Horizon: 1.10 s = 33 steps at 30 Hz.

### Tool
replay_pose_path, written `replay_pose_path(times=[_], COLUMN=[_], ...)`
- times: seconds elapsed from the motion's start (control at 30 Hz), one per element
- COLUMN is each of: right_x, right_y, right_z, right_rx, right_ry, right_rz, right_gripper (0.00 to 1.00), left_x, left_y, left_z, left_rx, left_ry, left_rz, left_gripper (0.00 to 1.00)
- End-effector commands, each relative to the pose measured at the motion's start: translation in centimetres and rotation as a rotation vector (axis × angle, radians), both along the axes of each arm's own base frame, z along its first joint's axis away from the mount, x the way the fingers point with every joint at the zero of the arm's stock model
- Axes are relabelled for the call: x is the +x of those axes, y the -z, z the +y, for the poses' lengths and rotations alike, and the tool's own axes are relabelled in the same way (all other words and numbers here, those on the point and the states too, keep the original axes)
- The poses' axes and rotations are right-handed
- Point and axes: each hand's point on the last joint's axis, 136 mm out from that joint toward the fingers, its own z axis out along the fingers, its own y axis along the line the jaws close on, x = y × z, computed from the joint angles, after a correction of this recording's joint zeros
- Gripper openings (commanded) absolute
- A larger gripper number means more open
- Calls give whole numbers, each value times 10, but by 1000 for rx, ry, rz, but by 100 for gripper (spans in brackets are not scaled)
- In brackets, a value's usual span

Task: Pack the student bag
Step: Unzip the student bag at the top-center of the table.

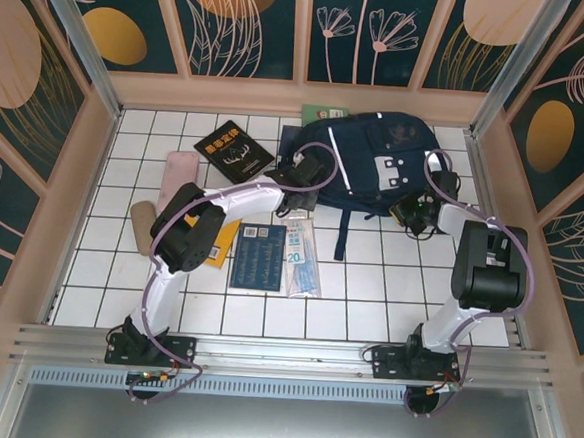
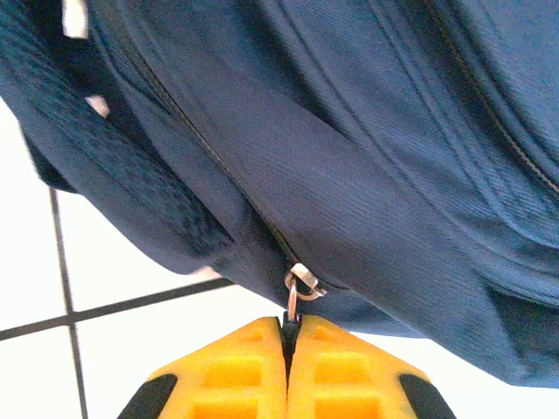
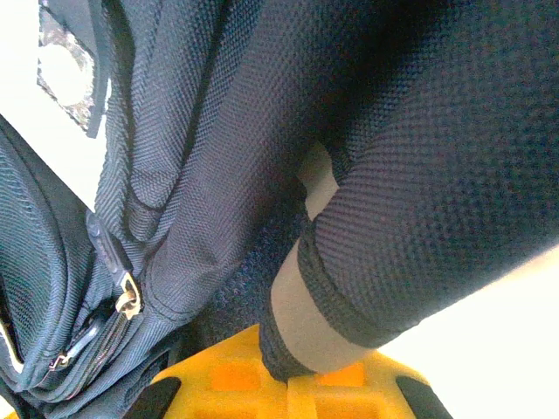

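Student bag (image 1: 376, 160): lies flat at the far side of the white tiled bench (image 1: 367, 294), between the two sets of jaws, touching both.
Bag contents: cannot tell; in the left wrist view the zip line running up from the jaws looks closed, and no opening shows.
Left jaws: yellow fingers (image 2: 236, 375) pressed together on the metal zipper pull (image 2: 297, 292), whose ring stands just above the fingertips against the navy fabric (image 2: 349, 157).
Right jaws: yellow fingers (image 3: 227, 384) clamped on a folded edge of the bag with a grey band (image 3: 306, 323); the mesh-weave fabric (image 3: 419, 131) bulges above them.
Second zip slider (image 3: 128, 297): left of the right jaws, hanging free.
Left arm (image 1: 233, 200): bent at the elbow, forearm reaching right to the bag's left edge.
Right arm (image 1: 485, 258): folded upright, wrist turned in to the bag's right edge.
Beside the left jaws: black book (image 1: 234, 151) to their left; blue booklet (image 1: 259, 257) and clear packet (image 1: 298, 255) on the side toward the bases; green item (image 1: 325, 112) beyond them.
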Motion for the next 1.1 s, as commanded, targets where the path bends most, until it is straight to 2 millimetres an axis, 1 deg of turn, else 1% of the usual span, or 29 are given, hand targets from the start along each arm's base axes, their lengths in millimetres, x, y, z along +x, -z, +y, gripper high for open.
replay_pose_path(times=[0.0,0.03,0.07,0.17,0.23,0.33,0.43,0.5,0.6,0.67,0.73,0.77,0.9,0.97,1.07], right_x=[3,4,6,11,10,-2,-23,-43,-66,-78,-85,-87,-83,-78,-72], right_y=[-7,-7,-9,-19,-28,-37,-43,-45,-47,-47,-45,-46,-45,-45,-39], right_z=[-39,-43,-45,-47,-45,-36,-27,-13,12,29,43,52,67,72,70], right_rx=[-93,-98,-100,-102,-103,-118,-129,-106,-66,-25,27,65,104,103,97], right_ry=[92,99,101,109,107,93,90,87,76,66,69,70,86,92,129], right_rz=[-32,-32,-36,-53,-66,-61,-52,-49,-50,-56,-58,-68,-83,-88,-82], right_gripper=[0,0,7,46,56,64,68,69,71,71,70,69,67,66,65], left_x=[9,6,3,-11,-24,-47,-65,-74,-85,-90,-95,-97,-111,-118,-129], left_y=[-17,-22,-27,-37,-41,-43,-47,-50,-55,-56,-56,-56,-49,-46,-41], left_z=[45,35,24,-8,-31,-70,-101,-117,-134,-140,-143,-143,-140,-137,-130], left_rx=[74,29,-20,-101,-147,-214,-269,-328,-399,-411,-416,-417,-423,-428,-422], left_ry=[-63,-19,27,130,200,303,366,393,435,459,481,490,526,540,559], left_rz=[-19,-13,-3,21,30,49,62,77,95,100,109,114,146,161,184], left_gripper=[0,0,0,0,0,0,0,0,0,0,0,0,0,0,0])
